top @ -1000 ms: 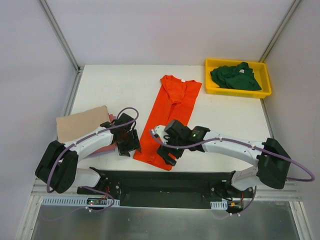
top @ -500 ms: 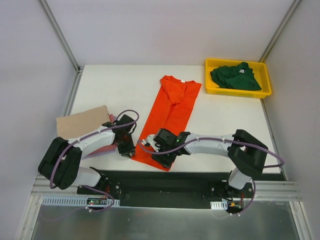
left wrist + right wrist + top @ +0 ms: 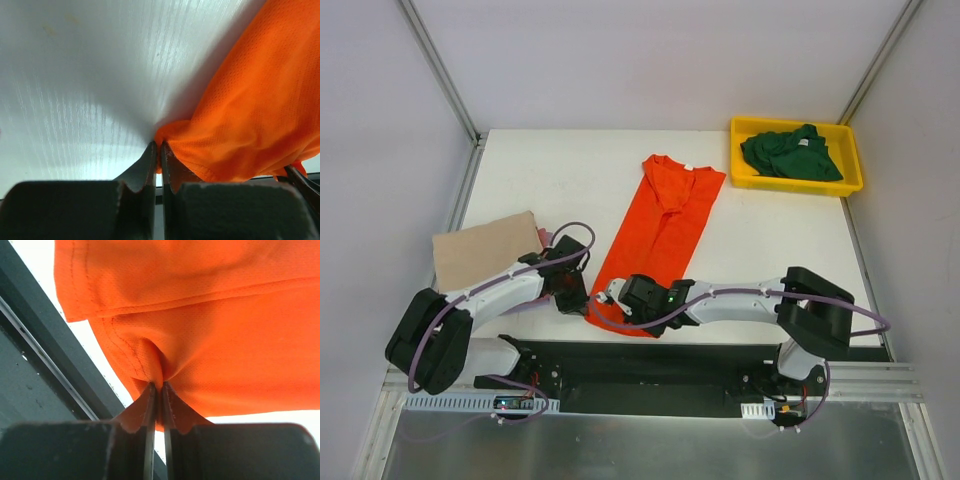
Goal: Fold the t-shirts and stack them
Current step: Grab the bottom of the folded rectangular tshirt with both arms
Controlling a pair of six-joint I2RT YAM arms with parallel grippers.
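The orange-red t-shirt (image 3: pixel 662 232) lies in a long narrow strip down the middle of the table, collar far and hem near. My left gripper (image 3: pixel 581 296) is shut on the hem's near-left corner; in the left wrist view the orange cloth (image 3: pixel 240 115) bunches into the pinched jaws (image 3: pixel 160 150). My right gripper (image 3: pixel 620 301) is shut on the hem just to its right, where the cloth (image 3: pixel 200 315) puckers into the closed jaws (image 3: pixel 158 390). A tan t-shirt (image 3: pixel 485 246) lies folded at the left, with pink cloth (image 3: pixel 545 238) showing at its edge. A dark green t-shirt (image 3: pixel 790 153) is crumpled in the tray.
The yellow plastic tray (image 3: pixel 795 186) sits at the far right corner of the white table (image 3: pixel 550 170). A black rail (image 3: pixel 650 362) runs along the near edge just below the hem. Grey walls close in both sides.
Both grippers have shut on the orange-red shirt's hem. The right gripper slid left and nearer along the hem. The left gripper shifted slightly toward the near edge.
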